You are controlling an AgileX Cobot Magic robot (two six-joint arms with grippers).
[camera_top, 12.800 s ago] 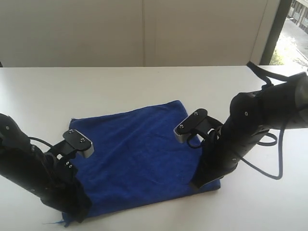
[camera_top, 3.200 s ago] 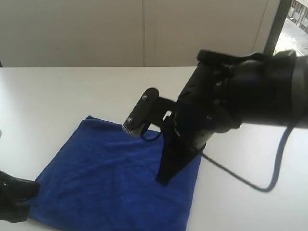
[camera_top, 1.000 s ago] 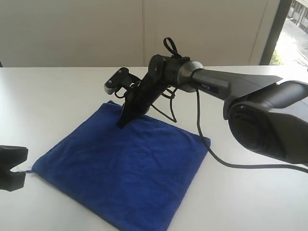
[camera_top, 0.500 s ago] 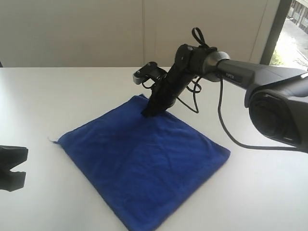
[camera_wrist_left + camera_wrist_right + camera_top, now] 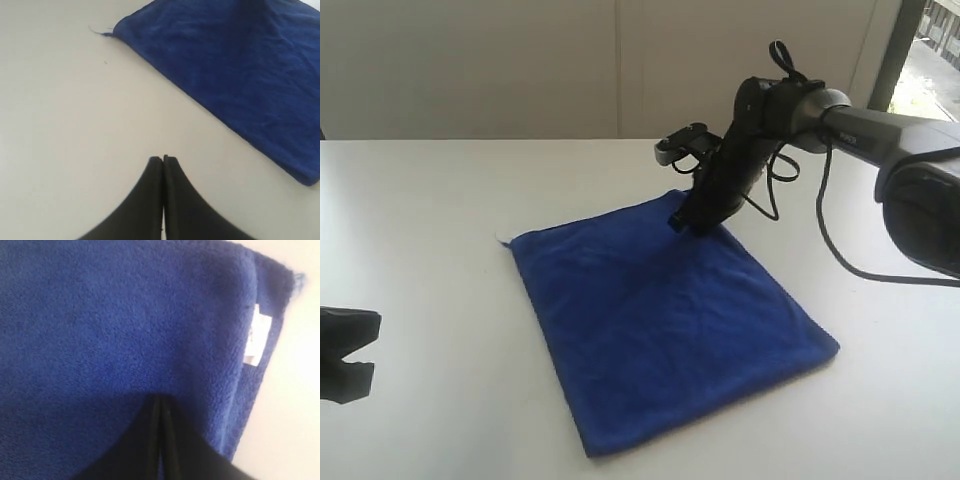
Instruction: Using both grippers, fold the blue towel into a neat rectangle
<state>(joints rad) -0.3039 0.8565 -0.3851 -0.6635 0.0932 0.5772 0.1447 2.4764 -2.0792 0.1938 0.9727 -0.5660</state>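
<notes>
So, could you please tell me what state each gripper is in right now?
Left gripper: closed, holding nothing.
Right gripper: closed, tip on the blue towel.

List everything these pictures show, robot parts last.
blue towel: one, blue, lying flat in the middle of the table
label: one, white, by the towel's edge near a corner
table: one, white, under everything
wall: one, pale, behind the table
window: one, bright, upper right corner of the exterior view
cable: one, black, trailing off the right arm onto the table
left gripper: one, black, fingers together, over bare table apart from the towel
right gripper: one, black, fingers together, tips down on the towel near its far corner
</notes>
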